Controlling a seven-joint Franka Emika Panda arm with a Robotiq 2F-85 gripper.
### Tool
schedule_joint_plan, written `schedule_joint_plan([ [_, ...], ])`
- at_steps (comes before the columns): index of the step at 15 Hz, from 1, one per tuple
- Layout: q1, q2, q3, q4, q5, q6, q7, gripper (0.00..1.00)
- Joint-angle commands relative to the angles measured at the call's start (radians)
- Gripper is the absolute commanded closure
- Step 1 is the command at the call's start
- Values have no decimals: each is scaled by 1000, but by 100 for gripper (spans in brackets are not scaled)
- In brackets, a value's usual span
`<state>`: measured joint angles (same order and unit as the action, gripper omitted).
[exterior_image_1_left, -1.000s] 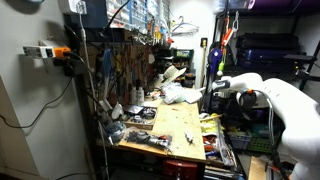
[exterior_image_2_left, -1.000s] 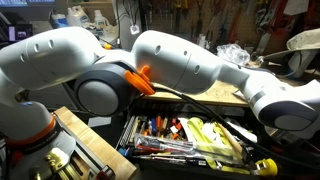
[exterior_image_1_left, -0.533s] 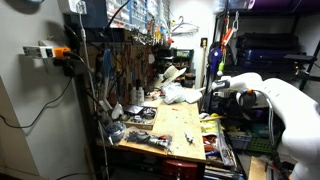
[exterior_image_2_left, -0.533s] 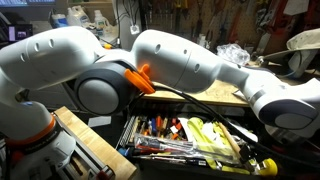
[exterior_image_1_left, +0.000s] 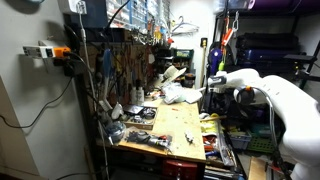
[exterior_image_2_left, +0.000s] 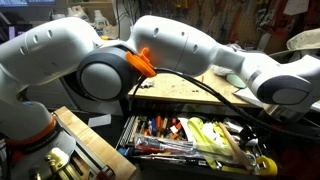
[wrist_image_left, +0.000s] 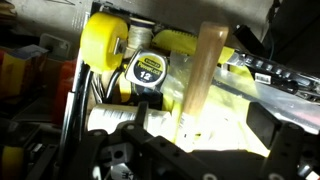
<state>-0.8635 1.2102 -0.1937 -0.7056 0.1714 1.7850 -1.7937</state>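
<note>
In the wrist view my gripper (wrist_image_left: 200, 152) stands open, its dark fingers (wrist_image_left: 292, 148) spread wide at the bottom of the picture with nothing gripped between them. Just beneath it lies a wooden handle (wrist_image_left: 206, 80) on yellow packaging (wrist_image_left: 215, 125). A yellow and black tape measure (wrist_image_left: 146, 69) sits to the handle's left, beside a round yellow tool (wrist_image_left: 103, 45). In an exterior view the gripper (exterior_image_1_left: 206, 90) hangs over the right side of the workbench, above the open tool drawer (exterior_image_2_left: 190, 140). The gripper itself shows below the white arm (exterior_image_2_left: 180, 50) there.
The wooden workbench (exterior_image_1_left: 175, 125) carries scattered tools and a crumpled white bag (exterior_image_1_left: 178, 94). A pegboard wall of hanging tools (exterior_image_1_left: 125, 60) stands behind it. The drawer holds several screwdrivers and pliers (exterior_image_2_left: 160, 128) and a yellow tape measure (exterior_image_2_left: 263, 164). Dark shelving (exterior_image_1_left: 265, 55) stands behind the arm.
The jaws have gone from about a third open to wide open. The arm has lifted a little above the drawer, and the wooden handle stays lying below.
</note>
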Motion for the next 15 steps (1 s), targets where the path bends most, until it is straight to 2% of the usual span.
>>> schedule_joint_plan([
  [1,45,-78,-14,-146,-40,33,-73,0],
  [3,55,-126,-4,-224,-43,5,-122,0],
  [4,43,-46,-2,-87,-24,-1,-58,0],
  [6,52,-73,-2,-138,-26,-2,-83,0],
  [10,53,-95,-3,-171,-26,-2,-94,0],
  [15,62,-143,-2,-298,6,148,-10,0],
])
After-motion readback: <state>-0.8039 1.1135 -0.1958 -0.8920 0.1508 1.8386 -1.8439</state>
